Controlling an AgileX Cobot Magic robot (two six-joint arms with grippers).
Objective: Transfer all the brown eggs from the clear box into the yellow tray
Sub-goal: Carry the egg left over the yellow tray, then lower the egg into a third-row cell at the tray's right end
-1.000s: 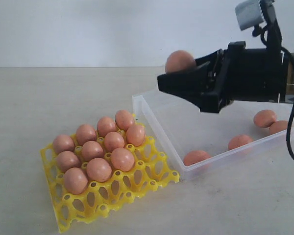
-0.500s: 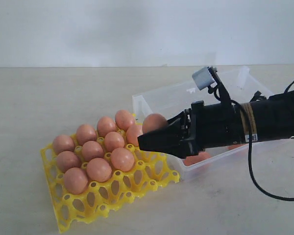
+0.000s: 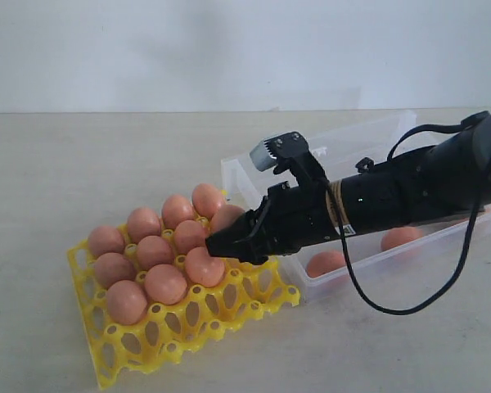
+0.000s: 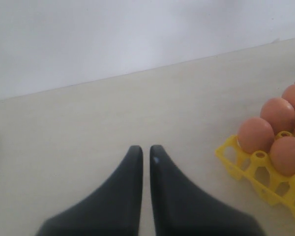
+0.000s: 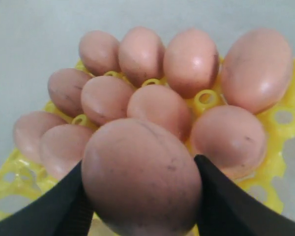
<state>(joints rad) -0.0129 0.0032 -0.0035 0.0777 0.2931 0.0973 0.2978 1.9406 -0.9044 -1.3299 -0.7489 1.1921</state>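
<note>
Brown eggs (image 3: 164,283) are mostly moved: the clear box (image 3: 247,187) shows only two, though the arm hides part of it, and the yellow tray (image 3: 106,360) carries about eleven. The right gripper (image 3: 222,246) clasps one more egg (image 5: 142,177) low over the tray's box-side cups. The left gripper (image 4: 143,153), closed and empty, sits beside the tray.
</note>
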